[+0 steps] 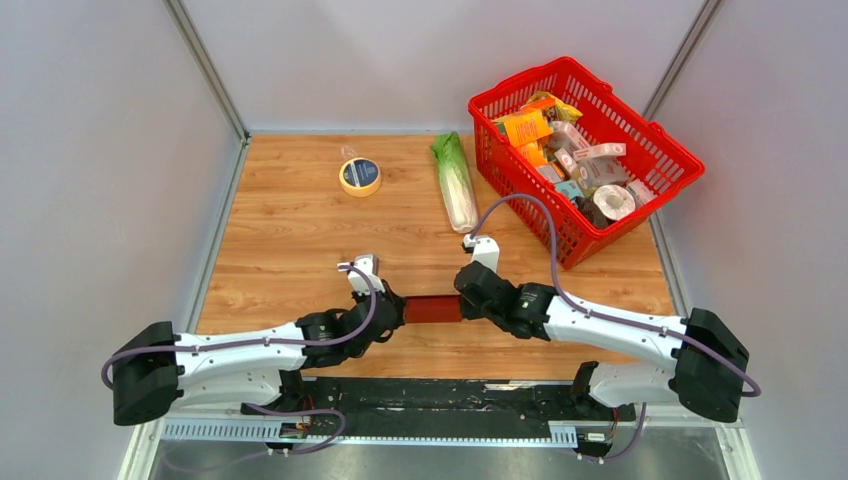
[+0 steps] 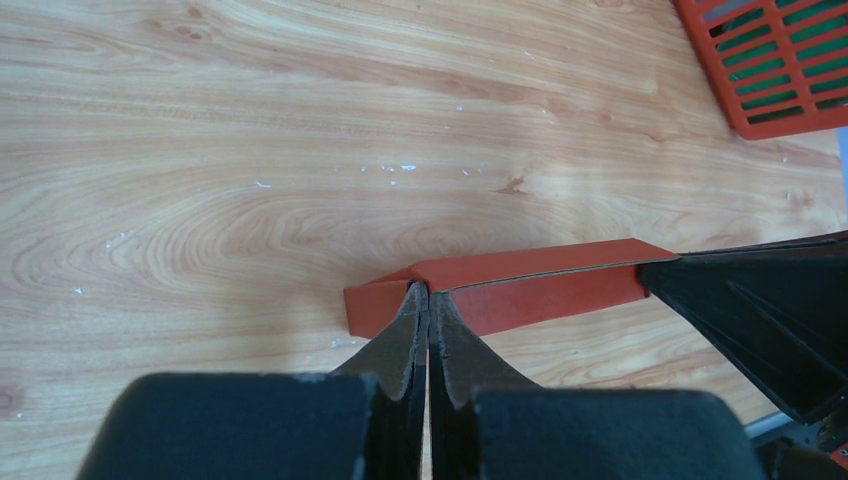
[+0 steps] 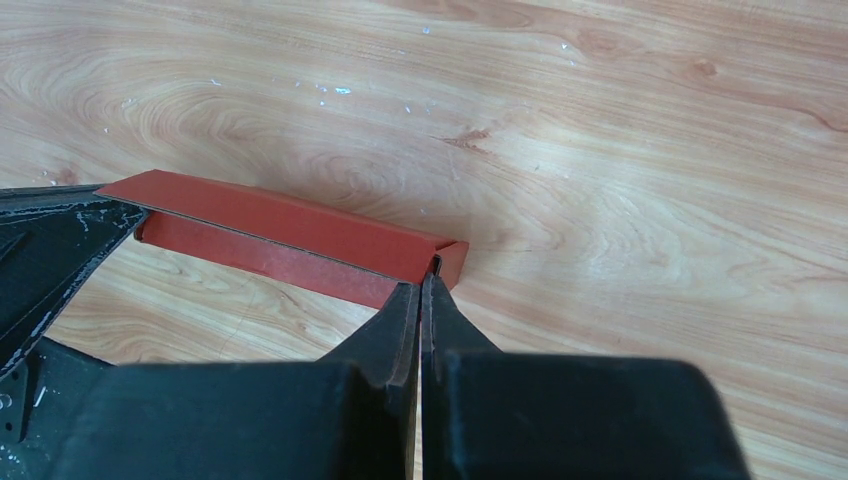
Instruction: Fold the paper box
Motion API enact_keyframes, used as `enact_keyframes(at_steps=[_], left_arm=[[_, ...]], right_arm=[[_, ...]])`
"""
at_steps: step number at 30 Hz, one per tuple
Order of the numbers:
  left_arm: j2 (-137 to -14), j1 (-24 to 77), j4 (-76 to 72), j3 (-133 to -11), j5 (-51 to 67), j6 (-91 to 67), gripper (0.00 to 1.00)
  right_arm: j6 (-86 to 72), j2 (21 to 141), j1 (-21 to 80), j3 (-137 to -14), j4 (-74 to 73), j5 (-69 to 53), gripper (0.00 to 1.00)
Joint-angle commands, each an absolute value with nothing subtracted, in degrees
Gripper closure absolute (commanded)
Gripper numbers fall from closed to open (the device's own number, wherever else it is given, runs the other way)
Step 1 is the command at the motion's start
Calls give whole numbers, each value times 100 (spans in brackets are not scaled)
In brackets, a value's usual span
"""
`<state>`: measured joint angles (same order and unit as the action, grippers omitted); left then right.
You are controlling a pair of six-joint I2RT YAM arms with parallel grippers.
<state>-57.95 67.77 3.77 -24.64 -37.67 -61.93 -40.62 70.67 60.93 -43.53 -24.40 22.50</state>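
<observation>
Paper box (image 1: pixel 432 309) in left pincer (image 2: pixel 428 291), right pincer (image 3: pixel 427 281)

1. Packets (image 1: pixel 575 150) in the red basket (image 1: pixel 668 140): printed wrappers in orange, white and pink. The lettering is too small and blurred to read.
2. Tape roll (image 1: pixel 360 176): yellowish ring with a dark core. Any marking on it is too small to make out.
3. Paper box (image 2: pixel 540 285): both wrist views show plain dark-red faces with nothing legible on them.
4. Overall: no text, brand, number or sign can be read in any of the three views.
</observation>
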Motion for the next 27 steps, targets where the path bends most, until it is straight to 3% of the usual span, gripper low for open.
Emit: enact_keyframes(at_steps=[1,8,18,24,27], left_arm=[[-6266,6943,1213,-2355,-3489,-5880,100],[-6618,7225,2065,-2699,-3920,-6258,100],[-6267,7225,1688,-2391,-3569,-5722,100],[-6442,7225,1749,-2540,-3586,-5748,100],[-6591,7225,1811,-2645,-3586,-5906,100]], right_arm=[[-3859,7163,6065,-4009,-2444,1969,100],[-3243,7207,6064,-3744,-2127,1924,100],[-2918,6742,6047,-3569,-2039,1793,97],[-3154,6732,6003,-3822,-2415,1495,84],[-3471,6601,6012,-4244,-3057,1292,71]])
